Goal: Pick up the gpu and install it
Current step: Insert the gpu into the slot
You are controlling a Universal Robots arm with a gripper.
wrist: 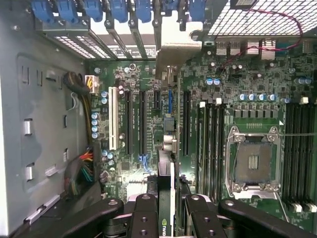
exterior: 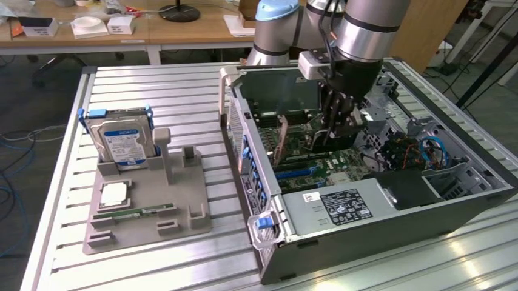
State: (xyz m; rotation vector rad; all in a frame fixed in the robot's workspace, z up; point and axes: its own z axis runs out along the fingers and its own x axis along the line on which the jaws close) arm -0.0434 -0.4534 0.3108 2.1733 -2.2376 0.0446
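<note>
Inside the open computer case (exterior: 453, 212), my gripper (exterior: 338, 128) reaches down over the motherboard (wrist: 247, 89). It is shut on the gpu (wrist: 166, 186), which I see edge-on in the wrist view between the two black fingers (wrist: 144, 213). The card runs from the fingers to its silver end bracket (wrist: 176, 49), which is still short of the case's rear slot openings with blue clips (wrist: 119, 10). The card's lower edge lies along the black expansion slots (wrist: 141, 121) in the middle of the board. In the exterior view the gpu (exterior: 328, 144) shows as a dark block under the fingers.
The case lies on its side on a slatted metal table (exterior: 162, 91). At the exterior view's left a grey holder (exterior: 182, 212) carries a hard drive (exterior: 121, 142), a processor chip (exterior: 113, 194) and a memory stick (exterior: 133, 213). Cable bundles (wrist: 81, 171), the CPU socket (wrist: 252, 161) and the power supply (exterior: 340, 206) crowd the case.
</note>
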